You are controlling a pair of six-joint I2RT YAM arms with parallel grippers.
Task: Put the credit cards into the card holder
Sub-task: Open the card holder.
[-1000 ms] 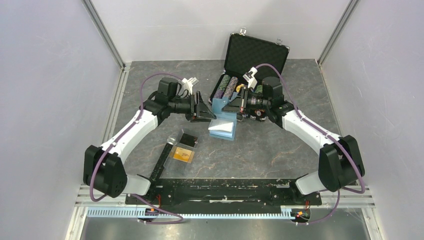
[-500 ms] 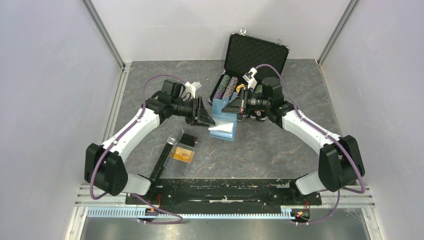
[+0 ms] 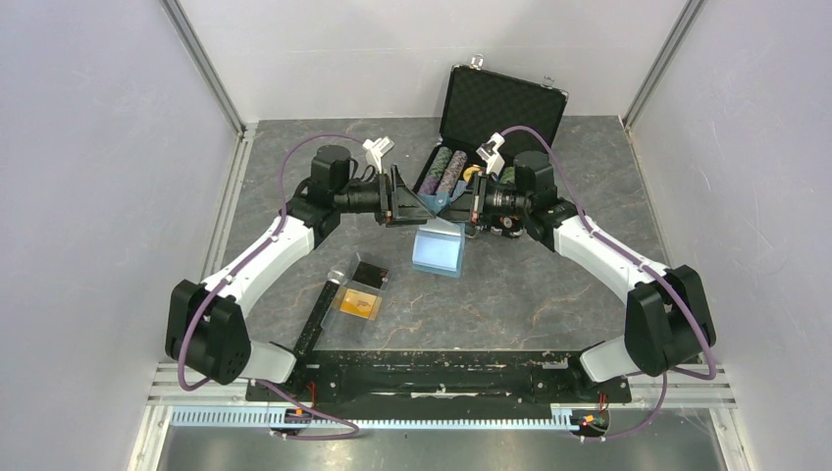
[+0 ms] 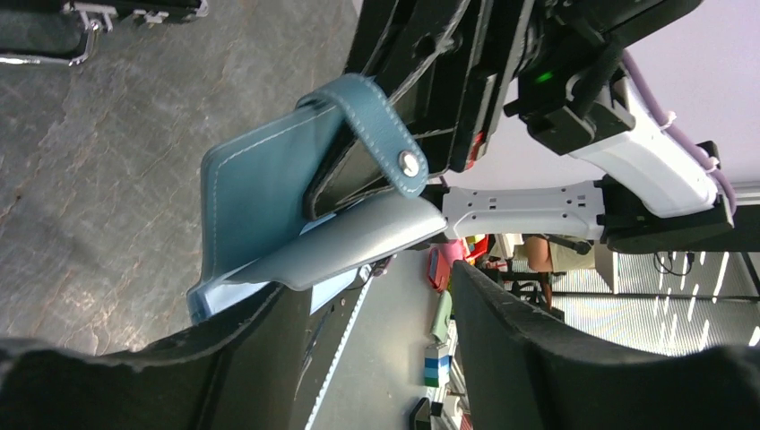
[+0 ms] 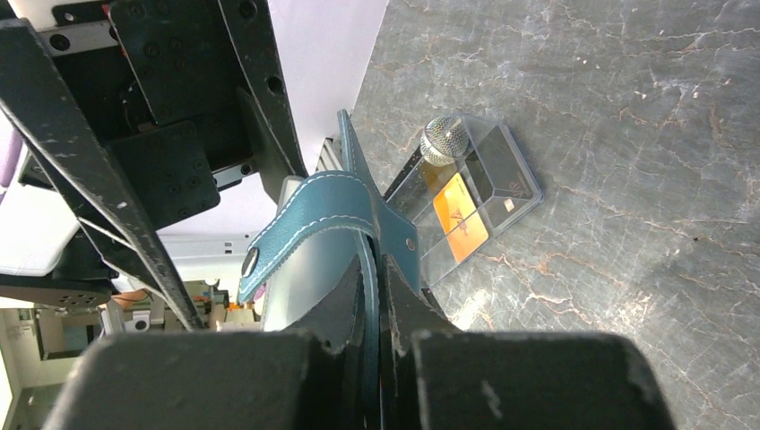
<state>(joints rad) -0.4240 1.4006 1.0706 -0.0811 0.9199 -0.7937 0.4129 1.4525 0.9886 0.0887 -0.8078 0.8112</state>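
Note:
My right gripper (image 3: 449, 208) (image 5: 372, 296) is shut on one flap of the teal card holder (image 3: 438, 245) (image 5: 336, 210) and holds it open above the table. Its snap tab (image 4: 381, 130) curls over the top. A pale silvery sheet (image 4: 354, 244), seemingly the whitish card, lies inside the holder. My left gripper (image 3: 400, 201) (image 4: 372, 300) is open and empty, its fingers (image 4: 242, 358) right beside the holder's upper edge. The orange card (image 3: 358, 302) (image 5: 460, 213) lies in a clear box on the table, the black card (image 3: 371, 273) just behind it.
An open black metal-edged case (image 3: 502, 103) with striped poker chips (image 3: 446, 169) stands behind the grippers. A long black microphone (image 3: 319, 316) lies left of the clear box (image 5: 484, 193). The microphone's round silvery head (image 5: 445, 139) sits at that box's corner.
My left gripper has risen and swung back toward the right gripper, now at the holder's upper left. The whitish sheet that lay across the holder no longer stands out; the holder hangs much as before.

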